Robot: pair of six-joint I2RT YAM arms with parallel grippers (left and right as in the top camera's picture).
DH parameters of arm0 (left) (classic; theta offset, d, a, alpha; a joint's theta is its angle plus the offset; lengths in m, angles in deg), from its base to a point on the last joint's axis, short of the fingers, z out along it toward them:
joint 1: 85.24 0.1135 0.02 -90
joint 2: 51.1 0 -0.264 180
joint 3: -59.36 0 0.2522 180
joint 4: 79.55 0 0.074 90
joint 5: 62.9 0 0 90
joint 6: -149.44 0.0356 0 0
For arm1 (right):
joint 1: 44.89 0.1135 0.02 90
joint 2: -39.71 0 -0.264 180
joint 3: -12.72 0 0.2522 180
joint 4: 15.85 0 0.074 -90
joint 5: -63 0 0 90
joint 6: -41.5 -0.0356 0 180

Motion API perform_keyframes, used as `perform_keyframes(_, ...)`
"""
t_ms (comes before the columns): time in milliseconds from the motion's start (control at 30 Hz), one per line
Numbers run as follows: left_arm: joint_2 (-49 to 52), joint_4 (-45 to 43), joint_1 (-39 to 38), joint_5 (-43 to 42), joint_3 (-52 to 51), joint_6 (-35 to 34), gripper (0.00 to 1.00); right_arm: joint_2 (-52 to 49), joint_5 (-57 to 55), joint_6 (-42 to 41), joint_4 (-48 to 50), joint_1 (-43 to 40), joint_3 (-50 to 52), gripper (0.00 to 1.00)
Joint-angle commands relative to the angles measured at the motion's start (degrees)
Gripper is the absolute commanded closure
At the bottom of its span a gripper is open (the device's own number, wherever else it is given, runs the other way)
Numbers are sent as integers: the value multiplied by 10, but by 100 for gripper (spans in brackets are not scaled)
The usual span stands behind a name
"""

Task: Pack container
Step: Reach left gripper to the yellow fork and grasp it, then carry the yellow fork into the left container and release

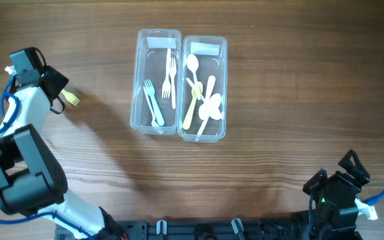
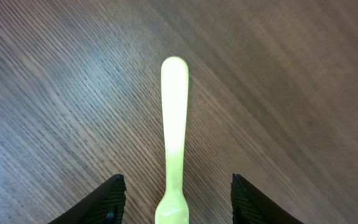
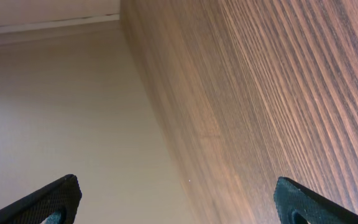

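While the left gripper [image 2: 177, 180] gapes around 1 yellow fork [image 2: 174, 118] without touching, 2 clear containers [image 1: 139, 87] hold 3 forks [image 1: 168, 75] and perhaps 4 spoons [image 1: 209, 103], right gripper [image 3: 176, 190] spread wide.

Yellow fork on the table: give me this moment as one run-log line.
left pincer: open, astride yellow fork, not touching | yellow fork: flat on table, outside containers | right pincer: open, empty

Clear plastic cutlery tubs [image 1: 137, 80] toward the table's far edge; by the left edge, left gripper [image 1: 60, 100] over a yellow-green plastic fork [image 1: 73, 99], maybe touching.
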Motion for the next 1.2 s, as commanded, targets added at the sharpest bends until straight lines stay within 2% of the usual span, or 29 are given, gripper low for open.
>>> perform_keyframes(0,46,-3,-4,8,9,9,44,4,-10,-4,0,0,-2,0)
perform_keyframes(233,85,-1,-4,8,9,7,44,4,-10,-4,0,0,-2,0)
perform_keyframes(300,85,13,-4,8,9,7,54,4,-10,-4,0,0,-2,0)
perform_keyframes(333,85,19,-4,8,9,7,54,4,-10,-4,0,0,-2,0)
perform_keyframes(400,85,31,-4,8,9,7,61,4,-10,-4,0,0,-2,0)
perform_keyframes(567,85,59,-4,8,9,7,64,4,-10,-4,0,0,-2,0)
perform_keyframes(600,85,63,-4,8,9,8,68,4,-10,-4,0,0,-2,0)
perform_keyframes(633,85,64,-4,8,9,11,78,4,-10,-4,0,0,-2,0)
perform_keyframes(700,85,57,-1,8,9,11,80,4,-10,-4,0,0,-2,0)
perform_keyframes(833,85,37,3,8,9,12,96,4,-10,-4,0,0,-2,0)
perform_keyframes(900,75,41,3,6,22,12,96,4,-10,-4,0,0,-2,0)
perform_keyframes(1067,-10,146,-16,5,113,11,96,4,-10,-4,0,0,-2,0)
perform_keyframes(1167,-92,172,-61,-45,123,11,96,4,-10,-4,0,0,-2,0)
